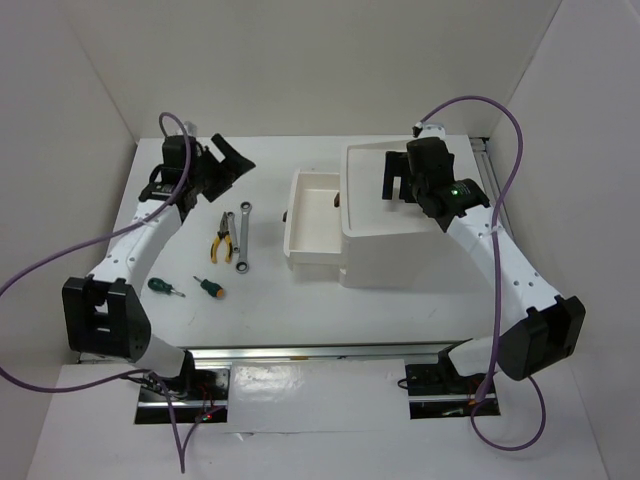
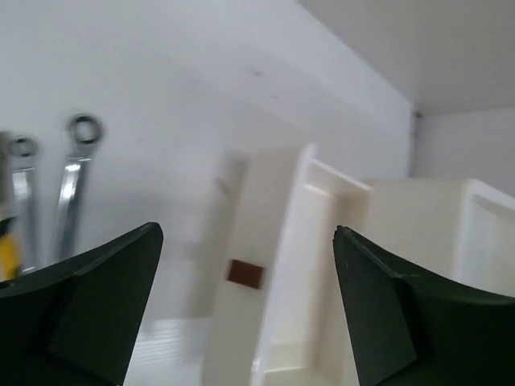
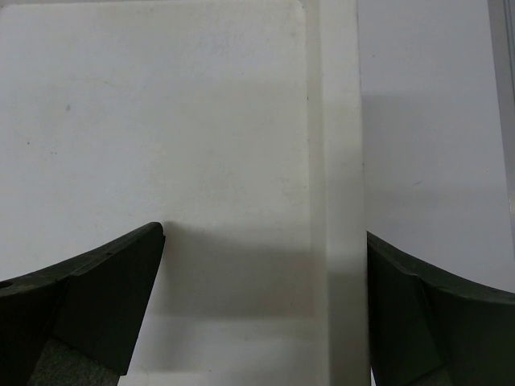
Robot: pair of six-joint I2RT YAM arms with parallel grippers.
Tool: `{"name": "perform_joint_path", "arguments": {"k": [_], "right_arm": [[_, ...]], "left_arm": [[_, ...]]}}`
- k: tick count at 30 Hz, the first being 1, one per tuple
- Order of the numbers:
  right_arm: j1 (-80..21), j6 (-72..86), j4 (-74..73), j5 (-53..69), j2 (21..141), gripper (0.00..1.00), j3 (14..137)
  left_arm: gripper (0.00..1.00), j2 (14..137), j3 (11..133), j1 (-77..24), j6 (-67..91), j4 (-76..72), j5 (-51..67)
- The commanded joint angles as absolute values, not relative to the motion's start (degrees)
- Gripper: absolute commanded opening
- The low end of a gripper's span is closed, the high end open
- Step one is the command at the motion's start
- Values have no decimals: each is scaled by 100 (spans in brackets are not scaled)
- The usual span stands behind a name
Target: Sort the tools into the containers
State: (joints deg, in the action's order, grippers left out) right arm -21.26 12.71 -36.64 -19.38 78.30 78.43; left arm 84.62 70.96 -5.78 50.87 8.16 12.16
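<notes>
Yellow-and-black pliers point(image 1: 221, 243), two silver wrenches point(image 1: 244, 237), a green-handled screwdriver point(image 1: 163, 288) and an orange-handled screwdriver point(image 1: 210, 289) lie on the table left of the white box unit point(image 1: 400, 250). One drawer point(image 1: 312, 228) is pulled out to the left and looks empty. My left gripper point(image 1: 228, 158) is open and empty, raised at the back left. In its wrist view point(image 2: 245, 232) I see the drawer's brown knob point(image 2: 245, 274) and two silver wrenches point(image 2: 74, 185). My right gripper point(image 1: 400, 182) is open and empty over the top tray point(image 1: 365, 160). The blue-handled screwdriver is out of view.
White walls close in the table at the back and both sides. A metal rail point(image 1: 320, 352) runs along the near edge between the arm bases. The right wrist view shows the bare tray floor point(image 3: 161, 121), its rim point(image 3: 334, 161) and the white table beyond.
</notes>
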Motion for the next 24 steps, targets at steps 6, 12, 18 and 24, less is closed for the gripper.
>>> {"name": "perform_joint_path", "arguments": {"k": [6, 12, 18, 24], "right_arm": [[-2408, 1099, -4386, -1485, 8244, 100, 7726], [-2461, 1099, -4280, -1362, 8437, 100, 7726], [-2566, 1099, -4280, -1362, 8543, 100, 7726], [-2619, 1151, -4280, -1362, 8368, 100, 7673]], "left_arm": [[94, 9220, 7375, -45, 4315, 3867, -703], [92, 8412, 6689, 492, 4675, 4306, -826], [89, 7156, 5960, 203, 5887, 4754, -721], [88, 6487, 5353, -185, 6636, 4755, -1143]]}}
